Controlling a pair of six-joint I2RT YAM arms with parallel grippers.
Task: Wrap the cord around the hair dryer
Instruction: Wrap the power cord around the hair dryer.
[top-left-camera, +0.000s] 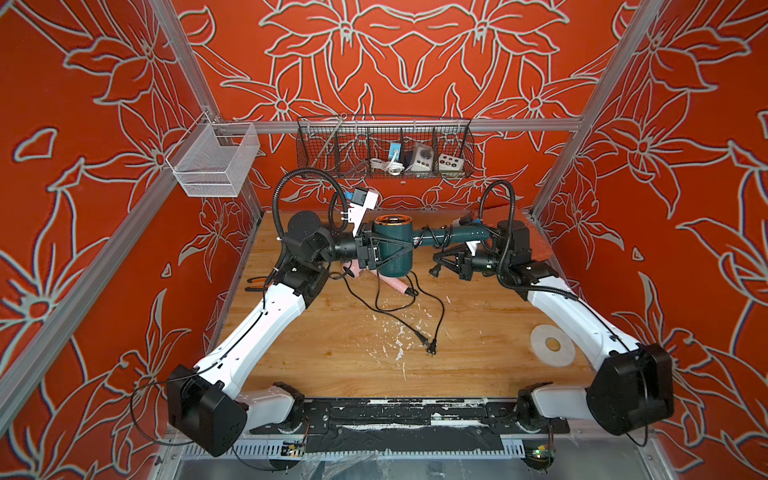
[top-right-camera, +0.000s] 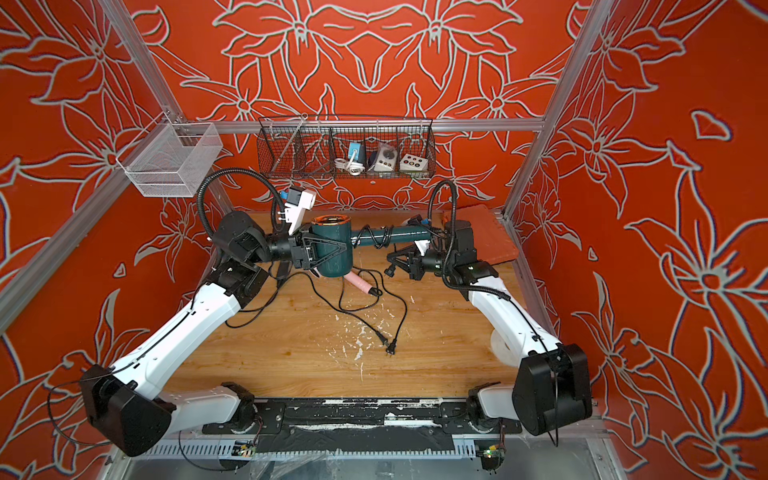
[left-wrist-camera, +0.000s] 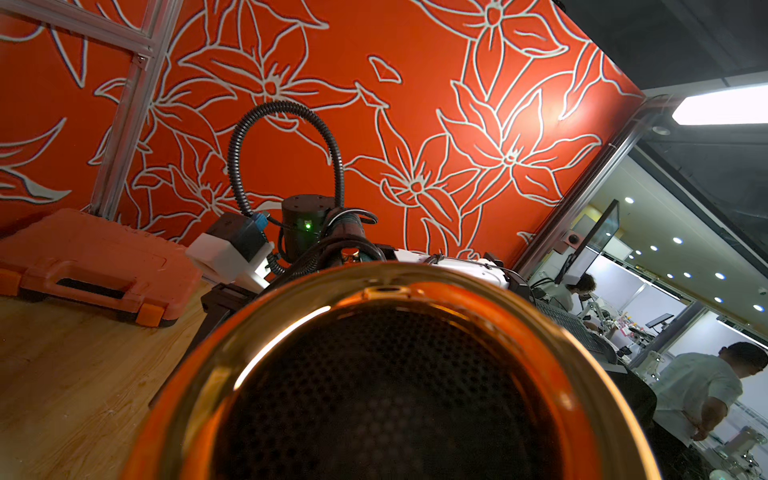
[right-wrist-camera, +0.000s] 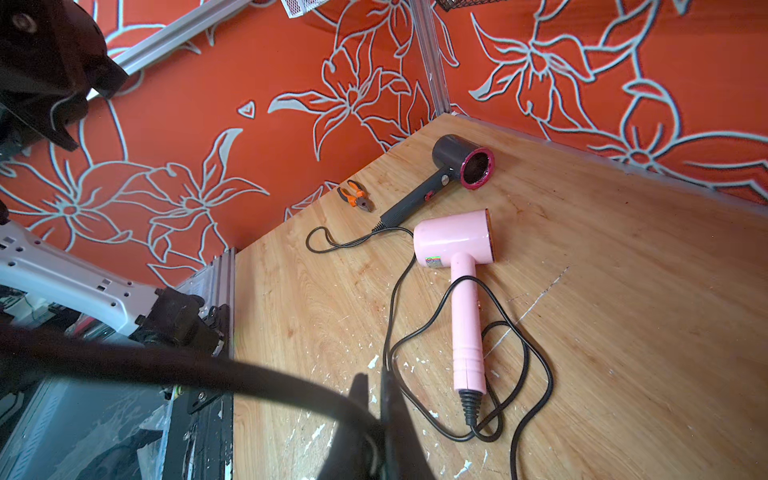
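Filling our left wrist view, the hair dryer (left-wrist-camera: 390, 374) hangs above the middle of the desk (top-left-camera: 332, 340), its head clamped in the left gripper (top-left-camera: 395, 253). Its cord (top-left-camera: 442, 239) coils the handle (top-left-camera: 463, 235). Our right gripper (top-left-camera: 444, 259) pinches the end by the plug (top-left-camera: 435, 272). Wrapping looks nearly done to us; next, tuck that tail.
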